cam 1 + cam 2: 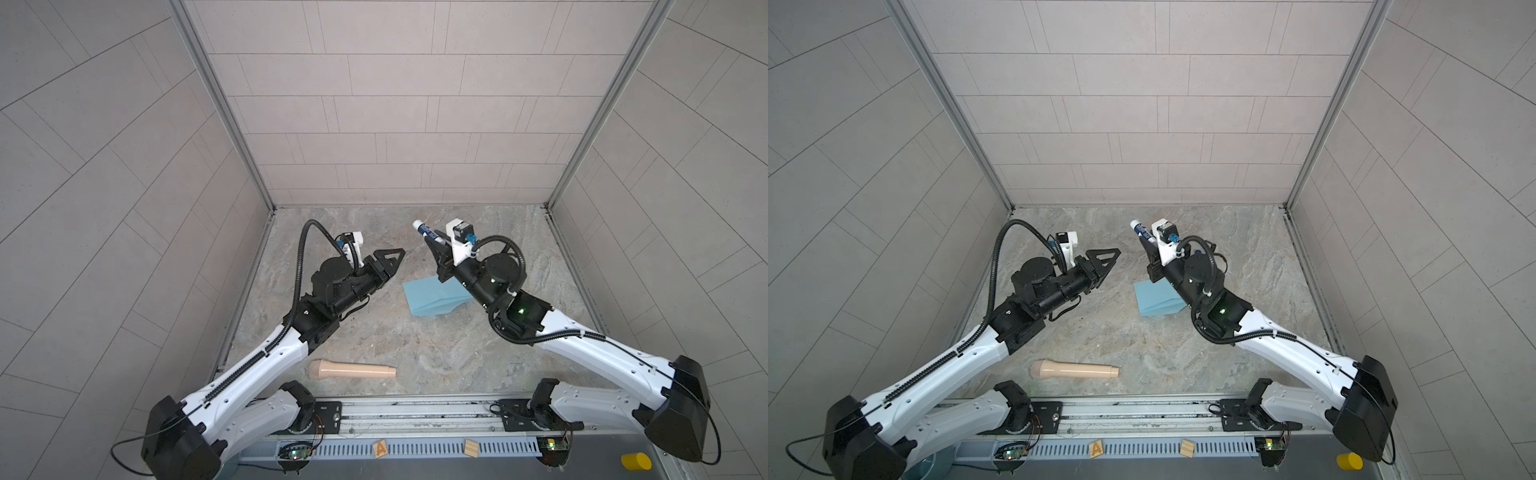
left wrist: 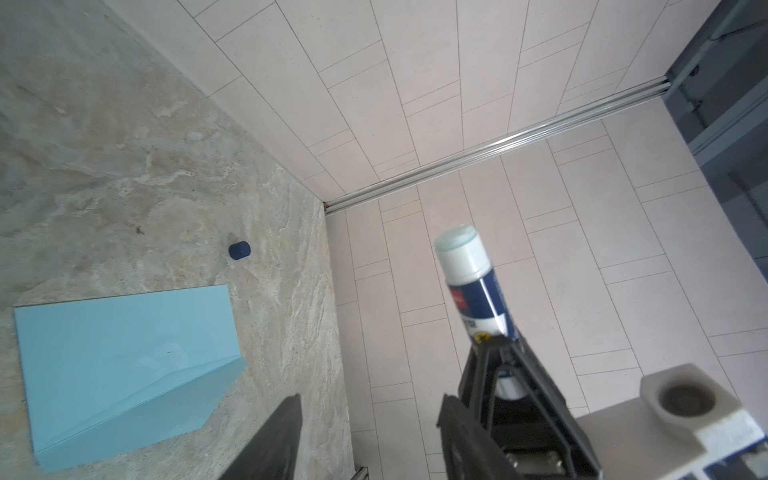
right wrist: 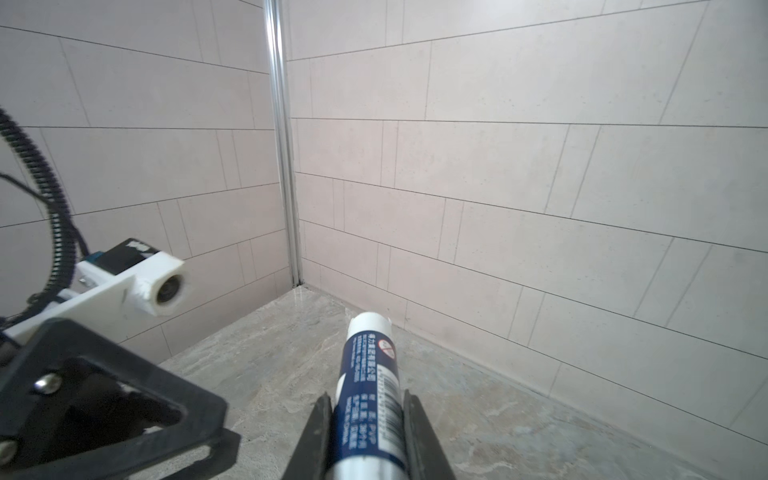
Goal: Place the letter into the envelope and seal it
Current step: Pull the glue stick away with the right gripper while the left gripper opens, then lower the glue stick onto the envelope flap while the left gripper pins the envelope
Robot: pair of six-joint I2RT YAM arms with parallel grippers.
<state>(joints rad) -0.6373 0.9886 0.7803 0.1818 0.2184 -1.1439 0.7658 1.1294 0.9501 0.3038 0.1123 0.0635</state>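
Observation:
The light blue envelope [image 1: 432, 296] [image 1: 1154, 300] lies flat on the marbled table, with its right end under my right arm in both top views. In the left wrist view the envelope [image 2: 124, 353] shows a darker pointed flap section along one long edge. The letter is out of view. My right gripper [image 1: 433, 244] [image 1: 1148, 246] [image 3: 368, 401] is raised behind the envelope, shut on a blue and white glue stick [image 1: 424, 230] [image 3: 368, 365] whose uncapped white tip points up and away. My left gripper [image 1: 397, 262] [image 1: 1113, 258] [image 2: 370, 415] hovers left of the envelope, open and empty.
A small dark blue cap [image 2: 240, 250] lies on the table beyond the envelope. A beige handle-shaped object [image 1: 351, 369] lies near the front edge. Two wooden blocks [image 1: 380, 449] sit on the front rail, and a yellow cylinder stands off to the right of it. Tiled walls enclose three sides.

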